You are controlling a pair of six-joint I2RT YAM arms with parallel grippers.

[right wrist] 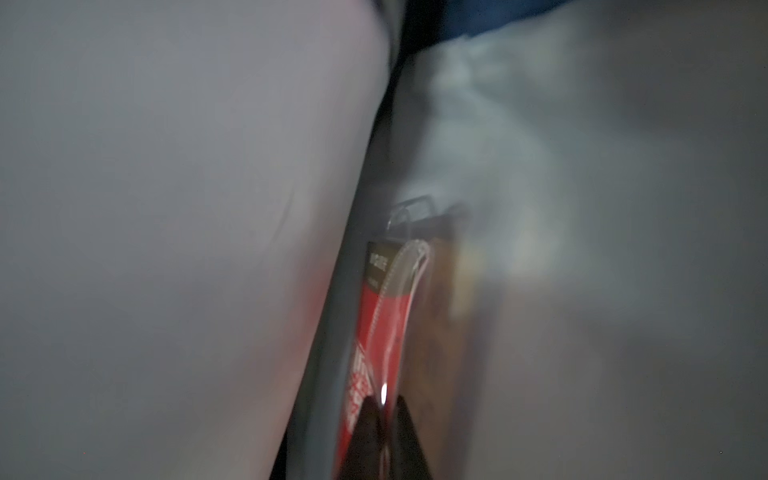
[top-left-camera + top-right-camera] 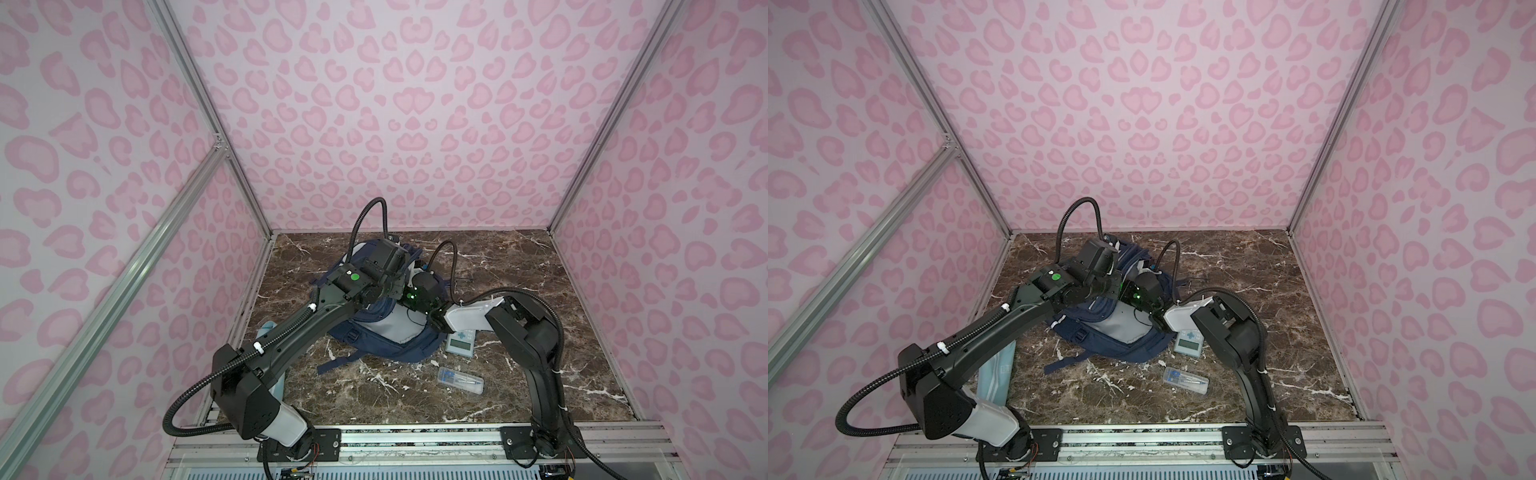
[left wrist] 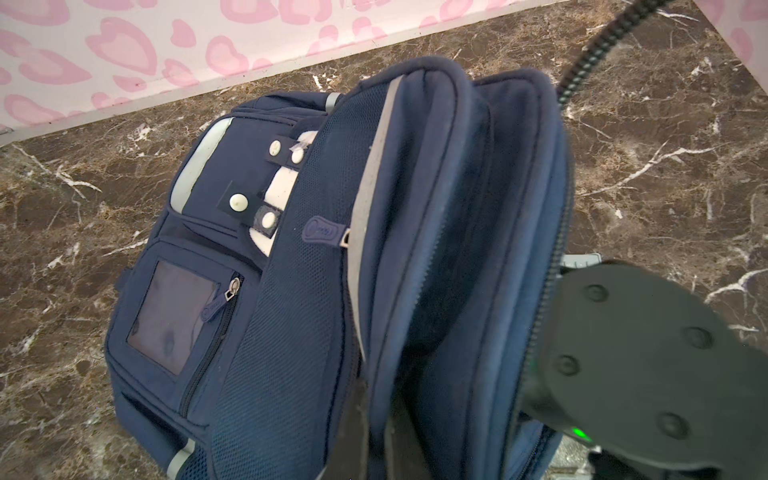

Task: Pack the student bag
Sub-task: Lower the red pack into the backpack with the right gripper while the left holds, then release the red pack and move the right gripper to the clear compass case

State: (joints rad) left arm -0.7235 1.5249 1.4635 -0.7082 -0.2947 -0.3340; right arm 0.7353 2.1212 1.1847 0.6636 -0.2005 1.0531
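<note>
Your student bag (image 2: 376, 347) lies open on the marble surface (image 2: 519, 270), left of centre, your left tool (image 3: 378, 432) clenched on its navy rim, your right tool (image 1: 384, 432) inside the grey lining at a red packet (image 1: 374, 332), grip there indiscernible

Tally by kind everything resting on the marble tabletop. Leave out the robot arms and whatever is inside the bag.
student bag: 1
calculator: 1
clear plastic case: 1
light blue striped item, partly hidden under the left arm: 1
Total: 4
</note>
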